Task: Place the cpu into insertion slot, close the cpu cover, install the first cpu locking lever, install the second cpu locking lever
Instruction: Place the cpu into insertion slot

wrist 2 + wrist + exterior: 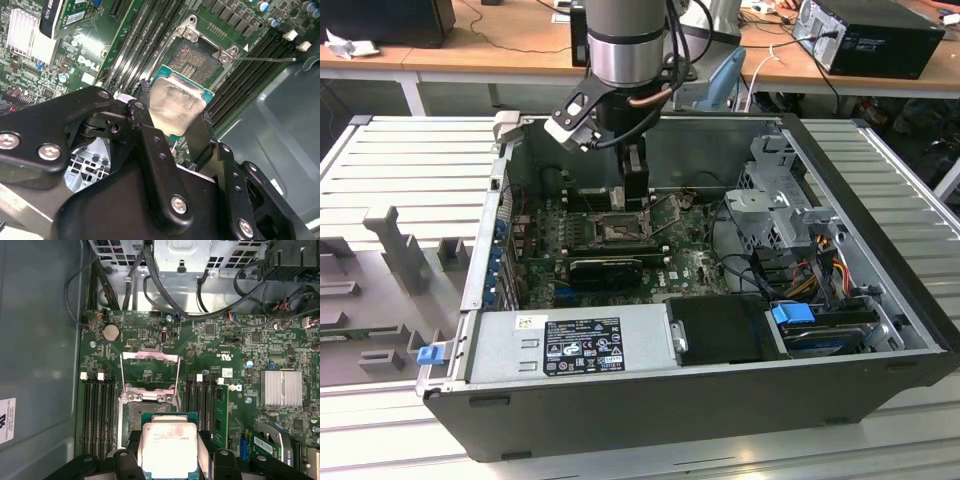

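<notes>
Ribbed grey worktop (410,160) carries an open PC case (720,400), side panel off. Green board (210,347) lies flat on the case floor. Arm (625,40) reaches down into the case w/ tool (636,200) low over the board's middle. Tool is pinched on the cpu (169,447), one black finger on each of two opp. edges, silver face toward both wrist cams. The cpu cover (150,356) is swung open, standing up off the insertion slot (137,415). Slot is bare, brownish centre exposed. Cpu hangs in the air partly over one edge of the slot, not seated. Thin wire locking lever (265,59) sticks out from a slot corner.
</notes>
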